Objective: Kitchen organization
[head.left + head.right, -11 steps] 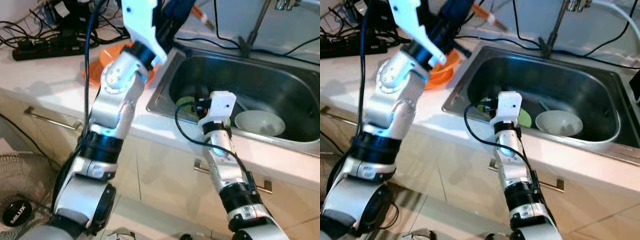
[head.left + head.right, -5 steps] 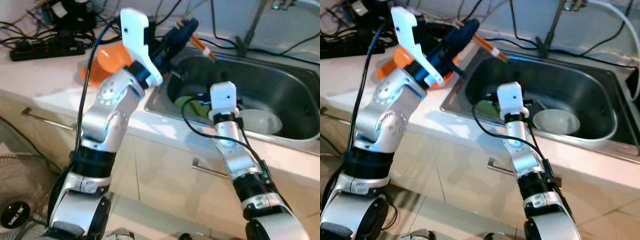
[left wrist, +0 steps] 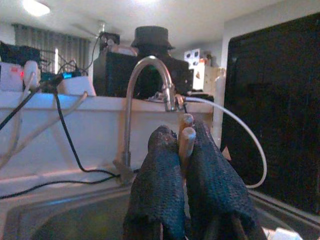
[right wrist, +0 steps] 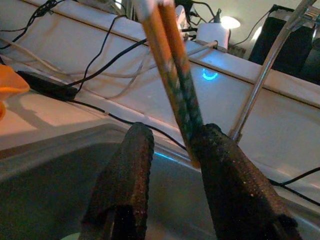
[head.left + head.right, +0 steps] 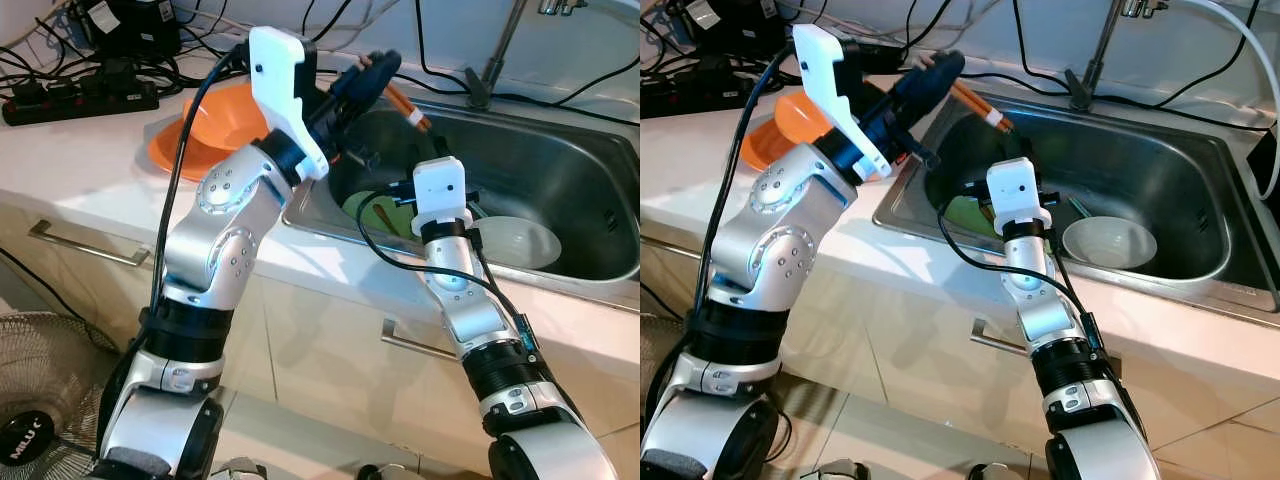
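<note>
My left gripper [image 5: 372,76] is shut on a pair of orange chopsticks [image 5: 408,104] with a white band, holding them above the left rim of the steel sink [image 5: 322,222]. Their tips slant down into the basin. My right gripper [image 4: 172,165] is inside the sink, open, with the chopsticks [image 4: 170,65] hanging just in front of its fingers. Whether they touch a finger cannot be told. Below it a green plate [image 5: 372,212] lies on the sink floor, with a white bowl [image 5: 520,242] to its right. In the left wrist view the chopstick ends [image 3: 186,136] stick out between the closed fingers.
An orange bowl [image 5: 212,122] sits on the white counter left of the sink. A power strip [image 5: 70,100] and cables run along the back. The faucet [image 5: 495,50] rises behind the basin. A floor fan [image 5: 35,430] stands at lower left, below the drawer handles.
The camera has shifted. My left gripper has brought the chopsticks a little lower over the sink's left edge, close to my right gripper in the basin.
</note>
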### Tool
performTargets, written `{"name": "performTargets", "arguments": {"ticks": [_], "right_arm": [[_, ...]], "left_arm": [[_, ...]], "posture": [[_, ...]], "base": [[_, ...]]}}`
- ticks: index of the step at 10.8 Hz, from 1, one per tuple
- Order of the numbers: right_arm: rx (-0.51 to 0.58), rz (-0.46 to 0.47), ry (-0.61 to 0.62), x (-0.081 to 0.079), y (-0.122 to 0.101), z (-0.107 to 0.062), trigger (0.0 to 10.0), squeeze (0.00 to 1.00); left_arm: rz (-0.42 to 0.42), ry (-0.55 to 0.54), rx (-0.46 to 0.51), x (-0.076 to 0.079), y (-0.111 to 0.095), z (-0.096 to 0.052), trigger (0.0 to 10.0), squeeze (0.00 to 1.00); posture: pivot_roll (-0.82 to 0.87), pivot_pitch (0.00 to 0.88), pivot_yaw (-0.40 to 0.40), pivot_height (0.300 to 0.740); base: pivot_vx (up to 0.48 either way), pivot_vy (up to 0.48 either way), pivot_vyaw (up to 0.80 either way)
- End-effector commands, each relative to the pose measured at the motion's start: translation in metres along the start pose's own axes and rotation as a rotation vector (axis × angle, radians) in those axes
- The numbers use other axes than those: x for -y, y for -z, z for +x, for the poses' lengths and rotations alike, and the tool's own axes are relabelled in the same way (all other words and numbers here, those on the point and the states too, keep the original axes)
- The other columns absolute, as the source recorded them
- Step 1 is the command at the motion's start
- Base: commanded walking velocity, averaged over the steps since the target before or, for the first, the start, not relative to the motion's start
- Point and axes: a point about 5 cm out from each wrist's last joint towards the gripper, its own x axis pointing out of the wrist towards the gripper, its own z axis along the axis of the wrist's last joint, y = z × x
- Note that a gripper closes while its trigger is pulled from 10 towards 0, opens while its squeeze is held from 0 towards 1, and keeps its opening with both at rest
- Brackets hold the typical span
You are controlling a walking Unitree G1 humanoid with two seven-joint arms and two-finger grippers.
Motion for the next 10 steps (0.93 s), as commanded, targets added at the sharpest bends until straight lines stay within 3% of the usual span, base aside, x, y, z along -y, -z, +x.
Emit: {"name": "performTargets", "arguments": {"ticks": [1,6,7,8,10], "right_arm": [[0.032,0.002,0.001,-0.0006,-0.0100,0.0054,10.0,0.00],[0.031,0.010,0.009,-0.0002,-0.0123,0.0076,10.0,0.00],[0.029,0.011,0.009,-0.0003,-0.0118,0.0072,4.2,0.00],[0.027,0.012,0.008,-0.0008,-0.0112,0.0065,0.0,0.00],[0.023,0.017,-0.001,-0.0029,-0.0097,0.0045,0.0,0.00]], "left_arm": [[0.002,0.027,-0.023,0.0062,0.0032,0.0008,10.0,0.00],[0.009,0.022,-0.077,0.0063,0.0108,-0.0022,10.0,0.00],[0.013,0.015,-0.074,0.0049,0.0097,-0.0020,10.0,0.00],[0.013,0.011,-0.072,0.0041,0.0091,-0.0017,10.0,0.00],[0.010,0.009,-0.074,0.0042,0.0092,-0.0016,10.0,0.00]], "posture": [[0.09,0.009,-0.030,0.740],[0.09,0.034,-0.029,0.740],[0.09,0.035,-0.030,0.740],[0.09,0.039,-0.030,0.740],[0.10,0.043,-0.030,0.740]], "base": [[0.000,0.000,0.00],[0.000,0.000,0.00],[0.000,0.000,0.00],[0.000,0.000,0.00],[0.000,0.000,0.00]]}}
